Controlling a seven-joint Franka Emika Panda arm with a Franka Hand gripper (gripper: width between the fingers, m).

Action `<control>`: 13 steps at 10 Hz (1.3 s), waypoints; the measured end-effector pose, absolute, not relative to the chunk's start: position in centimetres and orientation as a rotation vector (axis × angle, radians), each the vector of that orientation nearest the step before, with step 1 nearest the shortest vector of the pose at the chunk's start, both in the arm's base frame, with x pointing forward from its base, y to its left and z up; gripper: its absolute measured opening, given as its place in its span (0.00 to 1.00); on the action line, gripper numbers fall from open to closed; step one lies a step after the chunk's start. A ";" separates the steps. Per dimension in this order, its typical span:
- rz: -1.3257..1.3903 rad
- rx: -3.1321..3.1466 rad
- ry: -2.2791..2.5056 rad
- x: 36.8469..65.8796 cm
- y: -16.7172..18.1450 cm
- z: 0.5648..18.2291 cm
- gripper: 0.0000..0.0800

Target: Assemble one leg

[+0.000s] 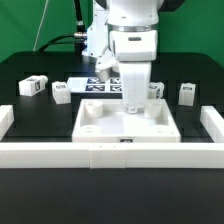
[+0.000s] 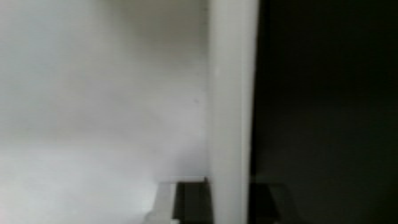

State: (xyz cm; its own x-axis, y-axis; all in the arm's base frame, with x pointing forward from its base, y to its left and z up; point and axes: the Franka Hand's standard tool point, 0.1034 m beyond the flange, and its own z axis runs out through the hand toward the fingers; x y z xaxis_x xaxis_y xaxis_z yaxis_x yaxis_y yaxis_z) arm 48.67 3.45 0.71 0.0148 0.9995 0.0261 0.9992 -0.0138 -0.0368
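Note:
The large white square panel (image 1: 128,124) lies flat at the front middle. My gripper (image 1: 134,104) points straight down at the panel's far edge. In the wrist view the gripper (image 2: 231,202) has its dark fingers (image 2: 192,203) on either side of the panel's raised rim (image 2: 231,80), touching it, so it looks shut on the rim. Two legs (image 1: 33,87) (image 1: 62,92) lie on their sides at the exterior view's left. One leg (image 1: 186,93) lies on its side at the right and another (image 1: 155,90) is just right of the gripper. No leg shows in the wrist view.
The marker board (image 1: 98,86) lies behind the panel, partly hidden by the arm. A white fence (image 1: 100,152) runs along the front, with side walls at the left (image 1: 5,120) and right (image 1: 213,122). The panel's front edge lies against the fence.

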 end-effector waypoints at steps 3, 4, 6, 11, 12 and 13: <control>-0.004 -2.209 -2.159 50.3 7.2 0.6 0.07; 0.018 -2.214 -2.140 50.3 7.5 0.7 0.07; 0.033 -2.239 -2.105 50.2 8.7 0.7 0.07; 0.037 -2.257 -2.087 50.1 8.8 0.6 0.19; 0.037 -2.257 -2.086 50.1 8.8 0.6 0.19; 0.037 -2.258 -2.086 50.1 8.8 0.6 0.44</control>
